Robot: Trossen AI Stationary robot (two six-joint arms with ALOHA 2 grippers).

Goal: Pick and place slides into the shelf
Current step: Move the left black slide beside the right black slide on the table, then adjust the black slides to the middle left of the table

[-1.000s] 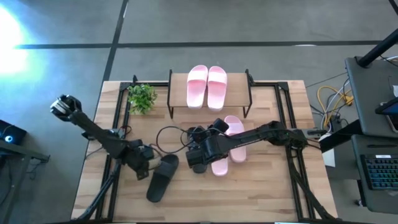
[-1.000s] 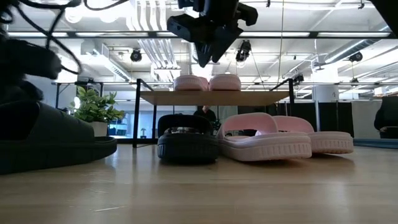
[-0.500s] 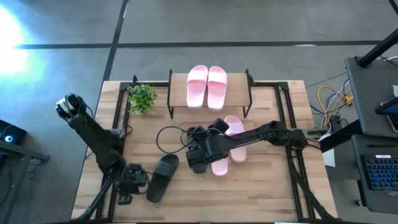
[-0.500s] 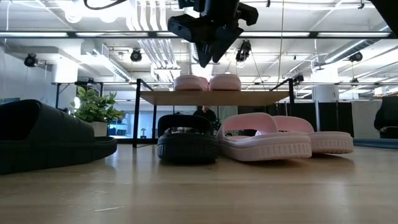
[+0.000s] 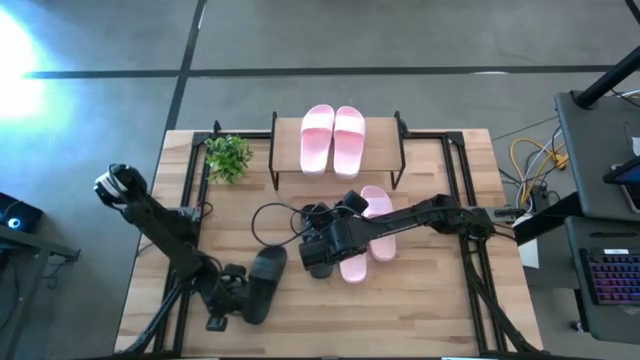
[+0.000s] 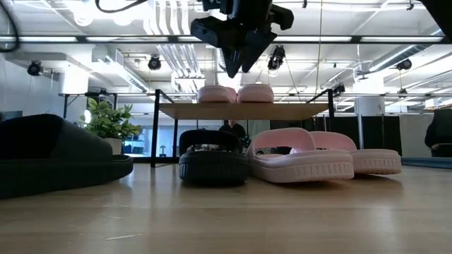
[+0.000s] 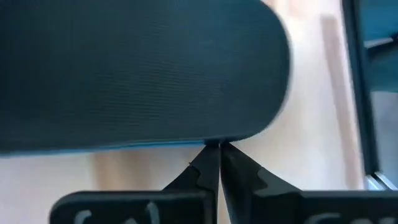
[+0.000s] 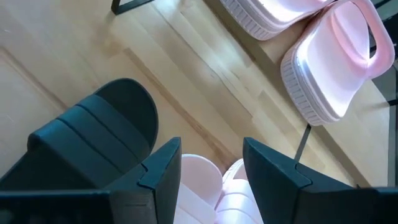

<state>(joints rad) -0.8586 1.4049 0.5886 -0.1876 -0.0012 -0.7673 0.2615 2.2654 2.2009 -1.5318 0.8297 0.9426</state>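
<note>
A black slide [image 5: 262,282] lies flat on the table near the near edge, and fills the left wrist view [image 7: 137,68]. My left gripper [image 5: 238,298] is shut, low at that slide's left side. My right gripper [image 5: 320,250] hangs open, high above a second black slide [image 5: 318,268] and a pink slide [image 5: 355,265]. Another pink slide [image 5: 378,212] lies beside them. The shelf [image 5: 385,142] stands at the far edge with two pink slides [image 5: 333,138] on its top board. My left gripper [image 7: 212,149] meets the rim of the black slide's sole [image 7: 208,138] with its shut fingertips. It comes in level from the table's left, near the slide's near end. The slide rests flat on the table.
A small potted plant [image 5: 228,157] stands left of the shelf. A black cable [image 5: 262,222] loops over the table's middle. Black frame rails [image 5: 190,190] run along the table's left and right sides. Bare wood lies along the near edge at centre and right.
My left gripper has moved toward the table's near edge and dropped out of the low view, then swung right to the side of the black slide's near end. The right arm has kept still.
</note>
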